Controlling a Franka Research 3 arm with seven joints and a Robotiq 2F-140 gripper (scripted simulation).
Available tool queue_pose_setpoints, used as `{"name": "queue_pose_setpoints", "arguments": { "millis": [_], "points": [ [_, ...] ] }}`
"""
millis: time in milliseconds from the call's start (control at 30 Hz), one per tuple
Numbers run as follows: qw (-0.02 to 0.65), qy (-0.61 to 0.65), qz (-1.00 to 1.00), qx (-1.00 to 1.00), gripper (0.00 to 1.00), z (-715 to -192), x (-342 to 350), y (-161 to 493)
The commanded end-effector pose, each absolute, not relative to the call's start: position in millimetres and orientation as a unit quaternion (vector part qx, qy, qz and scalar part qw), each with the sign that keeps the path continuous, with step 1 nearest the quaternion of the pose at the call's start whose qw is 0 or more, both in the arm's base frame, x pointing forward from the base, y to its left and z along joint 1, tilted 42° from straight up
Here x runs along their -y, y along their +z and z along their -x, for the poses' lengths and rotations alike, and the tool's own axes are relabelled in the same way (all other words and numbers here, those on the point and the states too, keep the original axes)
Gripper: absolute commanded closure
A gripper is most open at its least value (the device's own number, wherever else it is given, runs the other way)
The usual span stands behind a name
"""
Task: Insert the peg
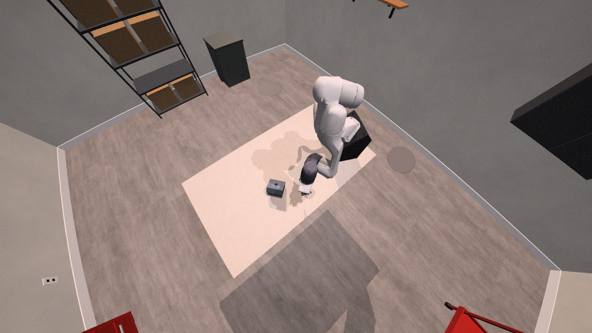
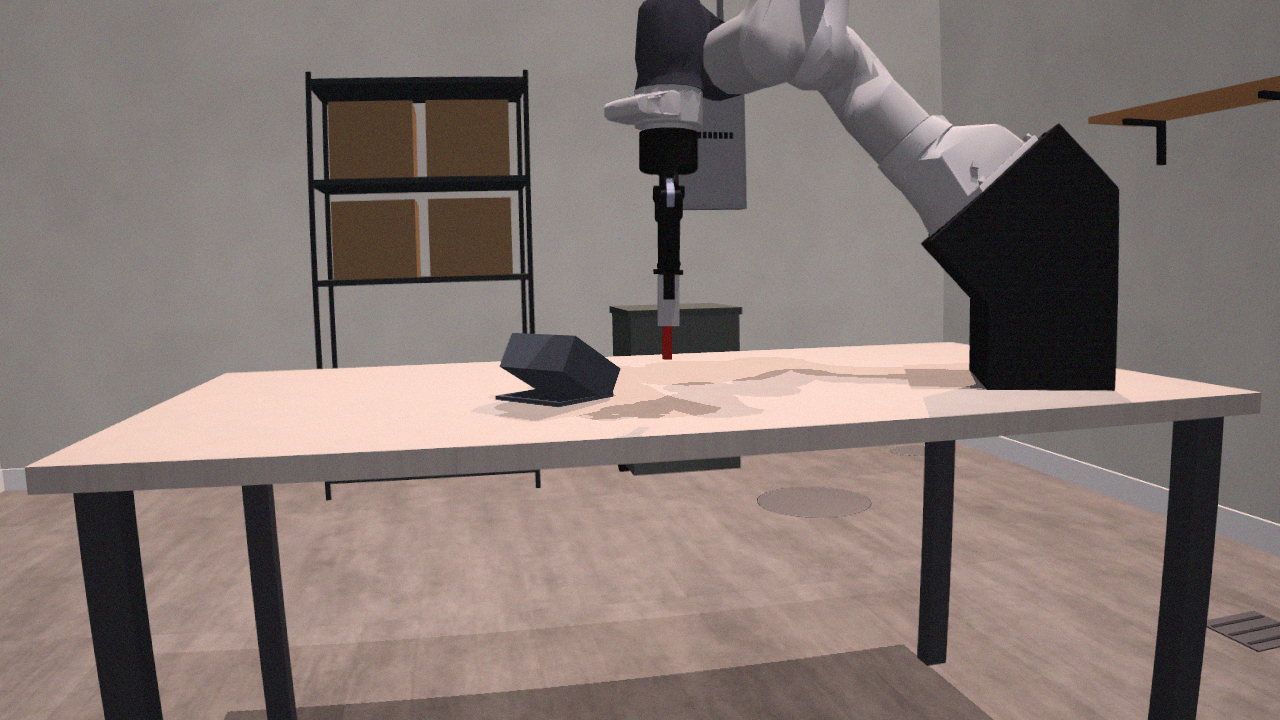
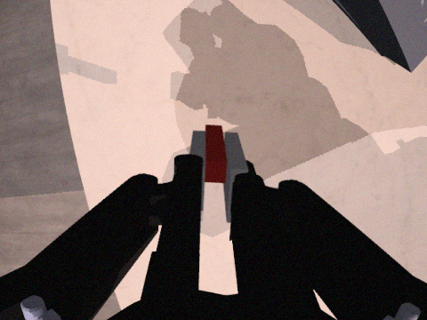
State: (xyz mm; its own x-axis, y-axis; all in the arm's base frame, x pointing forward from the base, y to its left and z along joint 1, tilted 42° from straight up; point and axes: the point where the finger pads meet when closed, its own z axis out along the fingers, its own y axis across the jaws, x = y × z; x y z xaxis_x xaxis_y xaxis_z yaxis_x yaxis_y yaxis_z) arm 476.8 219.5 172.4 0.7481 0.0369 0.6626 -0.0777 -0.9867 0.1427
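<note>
Gripper pinching the red peg above the table

The gripper points straight down, its fingers nearly closed and clamped on the upright red peg, whose lower end sticks out below them, clear of the table. The dark sloped panel rests on the table, near the peg but apart.

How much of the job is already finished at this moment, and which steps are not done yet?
Done: the gripper is shut on the red peg, which hangs upright above the table, not touching it. In hand: carrying the peg; it is off to one side of the sloped panel, not over it. Left: bring the peg to the hole, tilt it to match the slope, and push it all the way in.
</note>
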Motion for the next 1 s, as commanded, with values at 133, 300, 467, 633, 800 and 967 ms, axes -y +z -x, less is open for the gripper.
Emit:
{"name": "queue_pose_setpoints", "arguments": {
  "millis": [133,300,467,633,800,967],
  "points": [
    [0.052,0.366,-0.927,0.057,1.0,-486,-217,184],
    [0.038,0.369,-0.925,0.081,1.0,-490,-214,189],
    [0.023,0.372,-0.922,0.105,1.0,-493,-211,194],
    [0.005,0.375,-0.917,0.134,1.0,-498,-208,200],
    [-0.013,0.377,-0.911,0.163,1.0,-502,-204,207],
    [-0.024,0.379,-0.908,0.18,1.0,-505,-202,211]
  ]
}}
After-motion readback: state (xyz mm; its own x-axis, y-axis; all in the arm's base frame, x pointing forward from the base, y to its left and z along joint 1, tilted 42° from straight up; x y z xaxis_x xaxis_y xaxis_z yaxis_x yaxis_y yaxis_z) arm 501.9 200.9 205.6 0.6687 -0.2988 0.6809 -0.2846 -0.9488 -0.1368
